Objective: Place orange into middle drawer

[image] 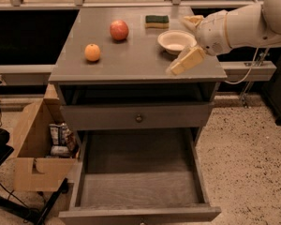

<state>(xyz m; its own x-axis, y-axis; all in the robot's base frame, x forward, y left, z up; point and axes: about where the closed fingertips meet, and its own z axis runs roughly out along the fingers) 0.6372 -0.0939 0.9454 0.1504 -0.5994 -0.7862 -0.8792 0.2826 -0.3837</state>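
Speckled flooring is surrounding a grey cabinet (131, 62). Nearest the viewer, at 6 o'clock, the middle drawer (138, 191) is standing pulled fully out, its wood-grain floor holding nothing. A cardboard box (33, 146) is sitting on the floor at 8 o'clock. Above the open drawer, a shallower drawer front (112, 117) with a dark knob is sitting closed. On the cabinet top, the orange (92, 52) is resting toward 10 o'clock. The gripper (181, 43) is hovering at 2 o'clock around a white bowl (171, 37), well apart from the orange, fingers spread and gripping nothing. Farther back, an apple (119, 30) and a sponge (157, 21) are lying near 12 o'clock. The task is looking barely begun: reaching, grasping, carrying and releasing are all remaining
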